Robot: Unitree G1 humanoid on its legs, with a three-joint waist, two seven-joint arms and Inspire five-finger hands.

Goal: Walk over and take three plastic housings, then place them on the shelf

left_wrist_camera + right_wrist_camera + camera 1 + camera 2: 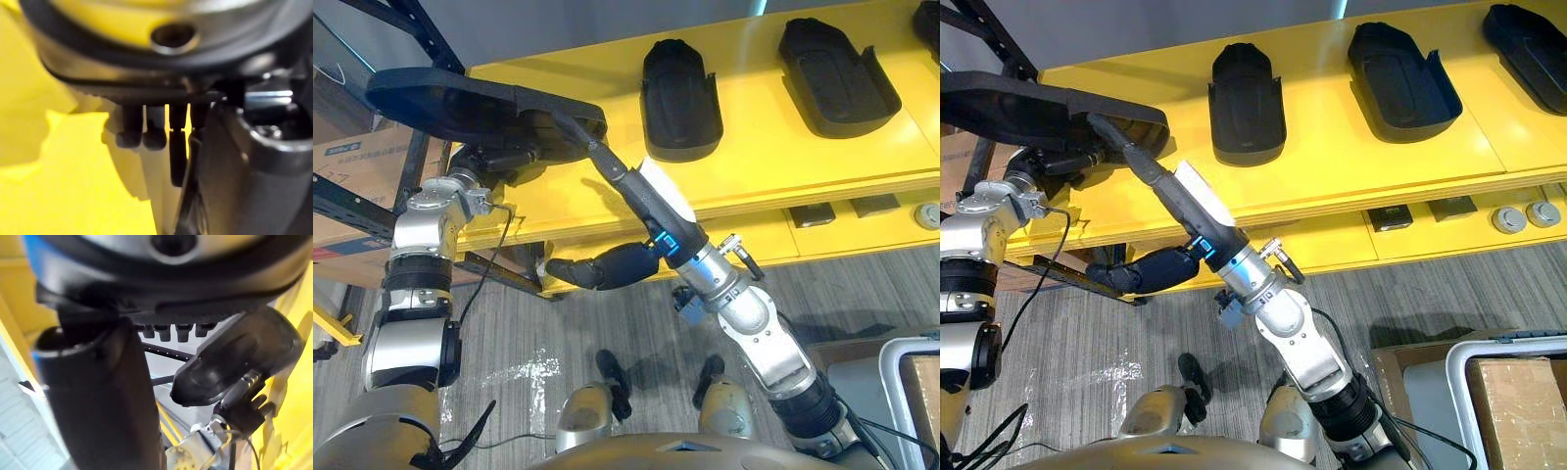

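A black plastic housing (pixel 460 98) hangs over the left end of the yellow shelf (pixel 773 166). My left hand (pixel 499 157) is under it, fingers curled on its underside. My right hand (pixel 641 196) reaches in from the right, and its straight fingers (pixel 582 132) stretch toward the housing's right edge while the thumb points away below. The right wrist view shows the held housing (pixel 234 362) past the straight fingers (pixel 171 330). Two more housings (pixel 680 98) (pixel 837 78) lie on the shelf top, and a third housing (pixel 1528 39) lies at its far right.
Under the shelf top, a lower yellow tier holds small dark pads (pixel 1391 217) and grey discs (pixel 1513 217). A dark rack frame (pixel 421 29) and a cardboard box (pixel 352 157) stand at the left. A grey bin with a carton (pixel 1518 392) sits at lower right.
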